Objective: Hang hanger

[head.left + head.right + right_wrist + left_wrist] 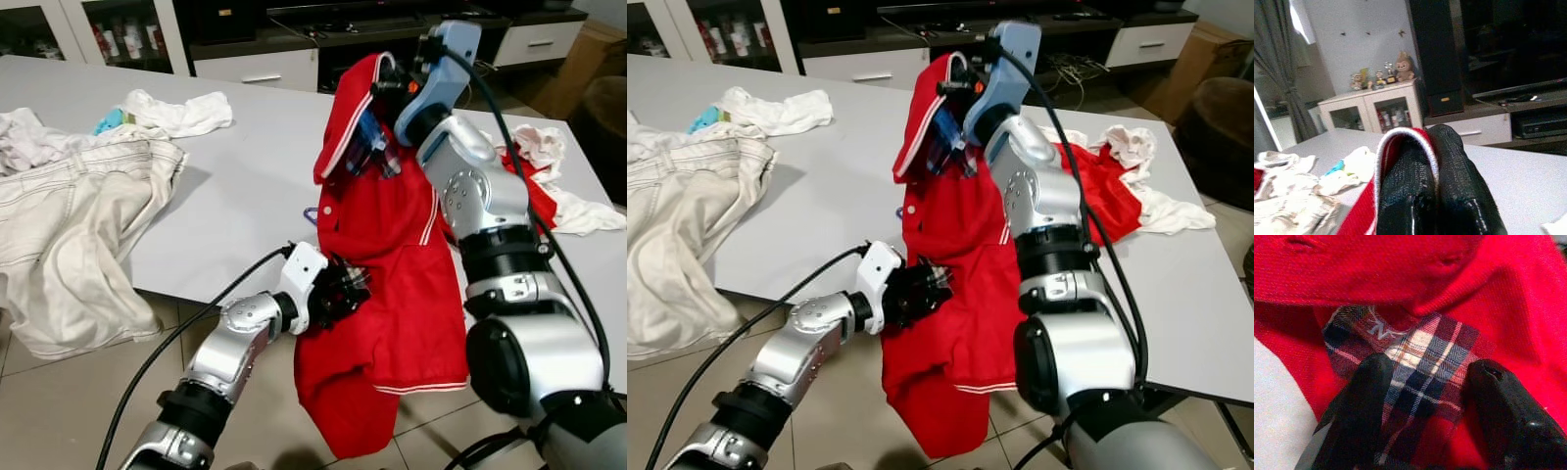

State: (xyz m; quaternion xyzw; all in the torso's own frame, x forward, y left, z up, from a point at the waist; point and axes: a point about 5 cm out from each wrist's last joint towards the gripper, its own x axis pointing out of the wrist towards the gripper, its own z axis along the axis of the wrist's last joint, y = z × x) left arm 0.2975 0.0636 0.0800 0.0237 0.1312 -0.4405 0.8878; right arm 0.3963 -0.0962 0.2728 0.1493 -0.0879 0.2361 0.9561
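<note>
A red polo shirt with white trim hangs over the near edge of the white table. My right gripper is raised above the table and shut on the shirt's collar, holding it up. Inside the neck opening I see plaid lining and a blue piece; whether it is the hanger is unclear. A small purple loop pokes out at the shirt's left edge. My left gripper is low at the shirt's front, open, with a plaid patch lying between its fingers.
Beige trousers drape over the table's left side, with white cloths behind them. More white and red laundry lies at the right. White cabinets stand beyond the table. Tiled floor is below.
</note>
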